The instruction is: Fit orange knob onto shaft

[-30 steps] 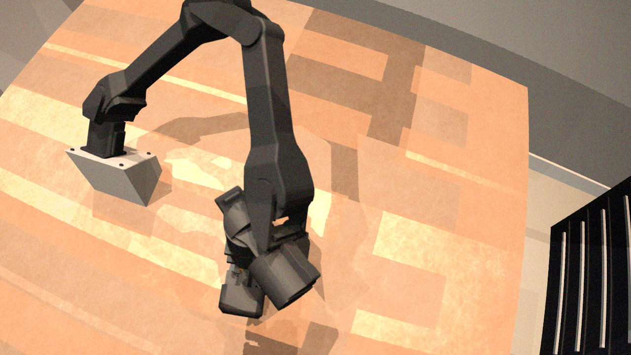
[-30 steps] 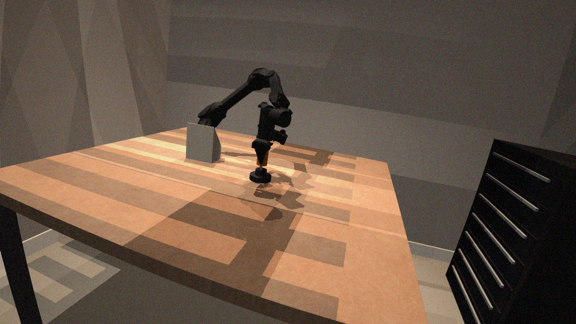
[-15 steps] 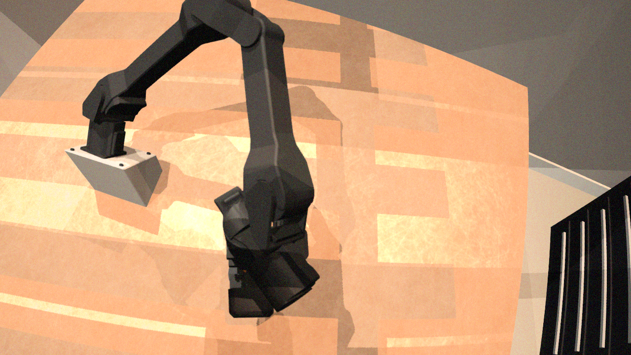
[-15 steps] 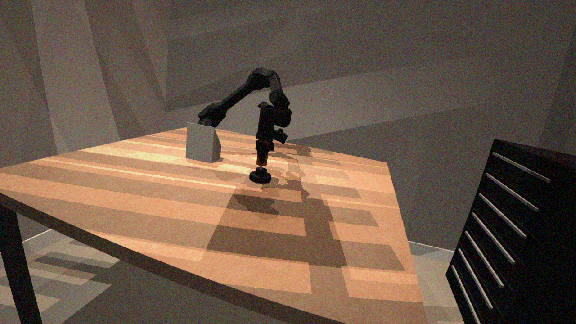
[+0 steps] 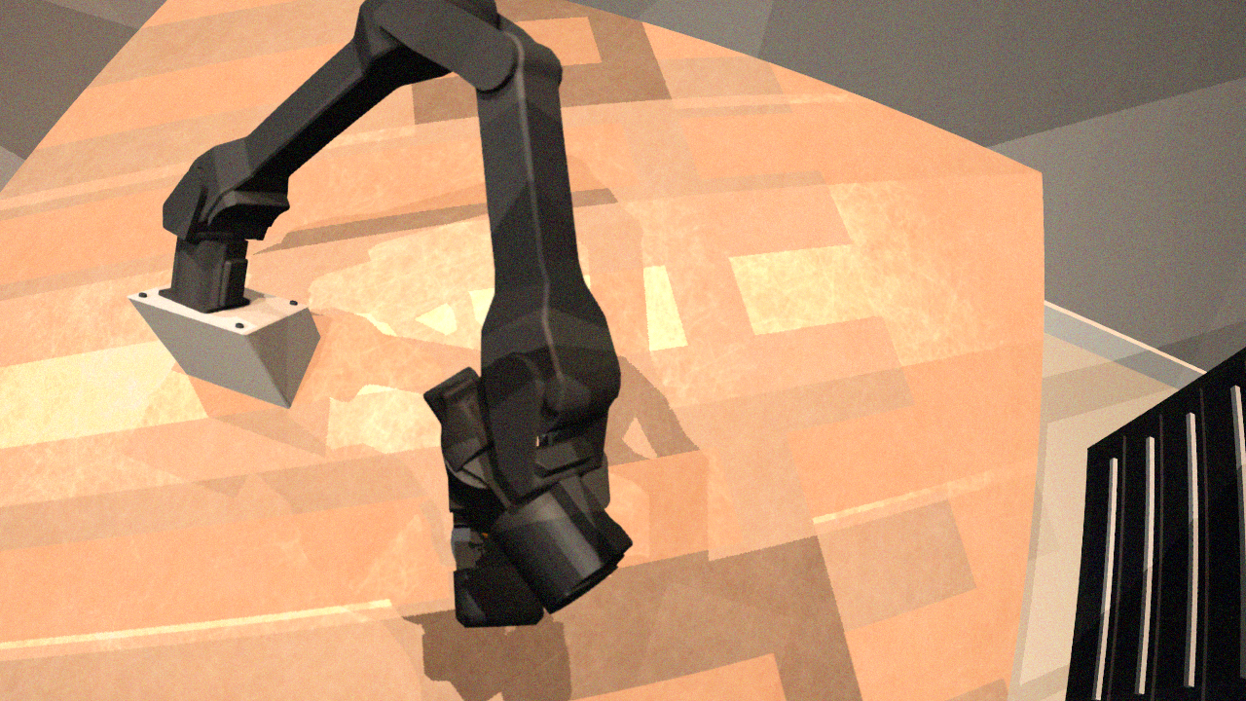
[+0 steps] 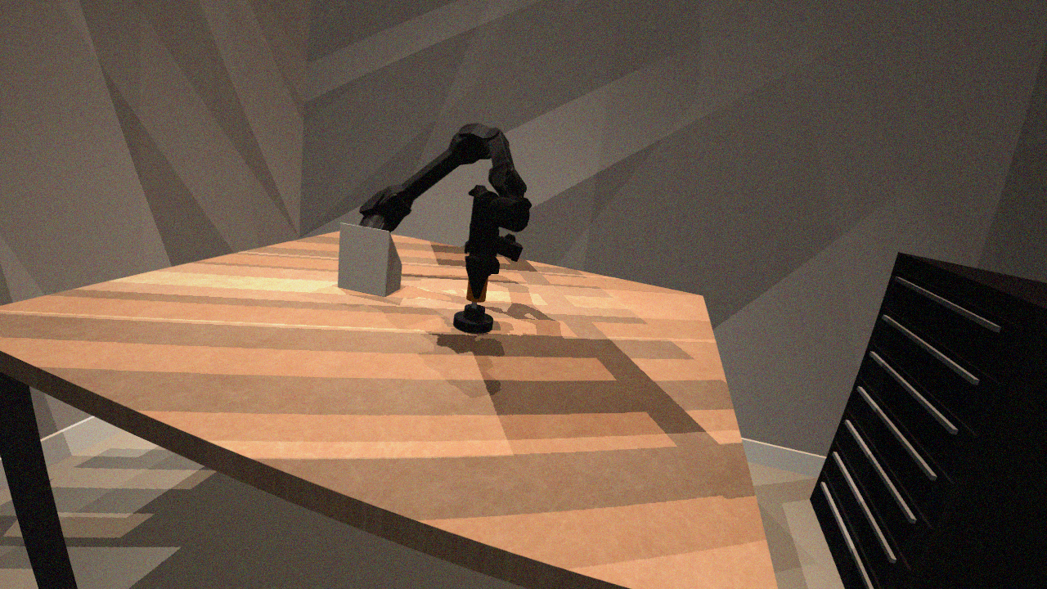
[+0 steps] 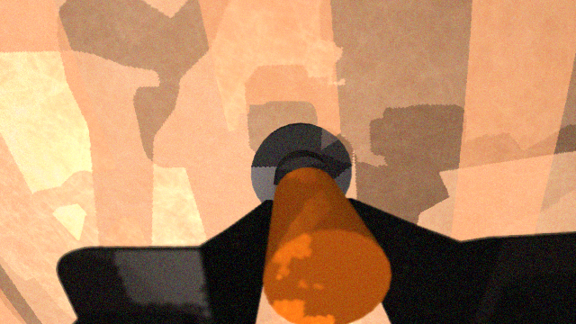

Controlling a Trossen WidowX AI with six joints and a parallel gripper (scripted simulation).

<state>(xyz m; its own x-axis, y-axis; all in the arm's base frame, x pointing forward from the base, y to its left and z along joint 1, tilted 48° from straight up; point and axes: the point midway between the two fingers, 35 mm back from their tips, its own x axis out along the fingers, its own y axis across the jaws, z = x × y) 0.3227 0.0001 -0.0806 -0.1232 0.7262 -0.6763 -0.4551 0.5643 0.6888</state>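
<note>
My gripper (image 6: 477, 287) (image 7: 308, 206) points down, shut on the orange knob (image 6: 481, 293) (image 7: 330, 270), one black finger on each side of it. The knob is upright, straight above the black round pedestal (image 6: 473, 322) (image 7: 263, 180). In the exterior view a short bit of the silver shaft (image 6: 474, 303) shows between the knob's bottom and the pedestal, so the knob is not down on the pedestal. I cannot tell whether the shaft's tip is inside the hole. The hole and both flat sides are hidden. In the top view the arm hides the pedestal and nearly all of the knob.
The arm's grey base block (image 5: 235, 357) (image 6: 363, 259) stands on the wooden table (image 5: 871, 418) (image 6: 586, 476), off to the left of the pedestal in the exterior view. A black drawer cabinet (image 5: 1167, 558) (image 6: 944, 410) stands beyond the table's right edge. Patchy shadows cross the table.
</note>
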